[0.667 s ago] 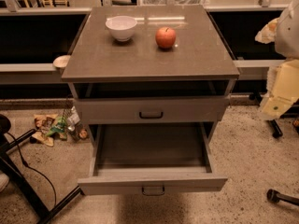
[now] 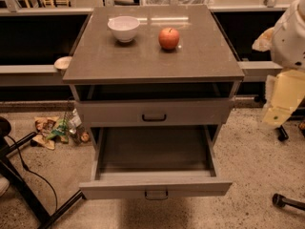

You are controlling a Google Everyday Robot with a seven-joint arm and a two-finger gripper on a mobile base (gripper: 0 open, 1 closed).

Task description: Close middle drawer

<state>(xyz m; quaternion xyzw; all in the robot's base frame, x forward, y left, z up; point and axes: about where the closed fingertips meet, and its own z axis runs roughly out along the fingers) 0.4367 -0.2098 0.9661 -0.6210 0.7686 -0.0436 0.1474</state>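
Likely the middle drawer (image 2: pixel 155 187), standing open under the upper drawer, slides light and rigid; push its flat front. The gripper (image 2: pixel 281 99) hangs beyond the right edge; it is wide open.

The single camera stands on the near side of the table (image 2: pixel 200 56), higher than its top. It looks down and toward the far side, close enough that the table fills the middle of the view. The pulled-out middle drawer (image 2: pixel 155 186) lies nearest the lens, low in view, with speckled floor (image 2: pixel 257 156) showing left and right. The gripper (image 2: pixel 282 99) hangs at the right edge, apart from the table.
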